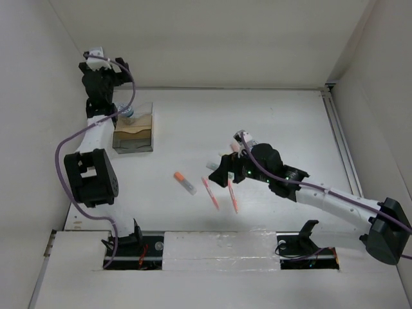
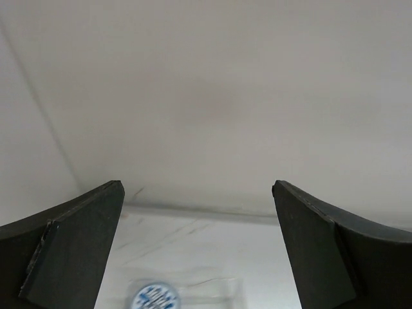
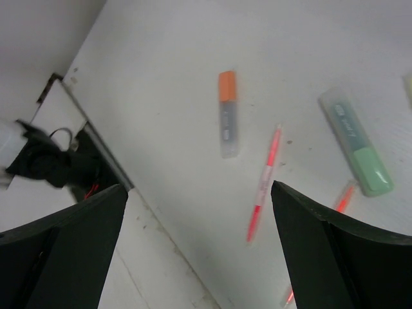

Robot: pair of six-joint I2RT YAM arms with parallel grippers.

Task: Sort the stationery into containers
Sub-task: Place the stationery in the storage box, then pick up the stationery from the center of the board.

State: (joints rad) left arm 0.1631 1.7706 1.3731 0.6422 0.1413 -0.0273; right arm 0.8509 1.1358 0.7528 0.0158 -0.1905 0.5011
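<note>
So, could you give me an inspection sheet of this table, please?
Surface: white table.
Job's things: wooden tray far left, blue-and-white cylinder at its far end; orange highlighter, two pink-red pens and green highlighter loose mid-table.
Clutter: nothing seen.
Grippers: left gripper open, empty, above the tray; right gripper open, empty, over the pens.
Cables: purple cable along each arm.
Surroundings: white walls.

We found the organiser tray (image 1: 133, 134) at the table's (image 1: 277, 116) far left; nearer lay a highlighter (image 1: 185, 183), a pen (image 1: 210, 193) to its right, then a second pen (image 1: 232, 196).
</note>
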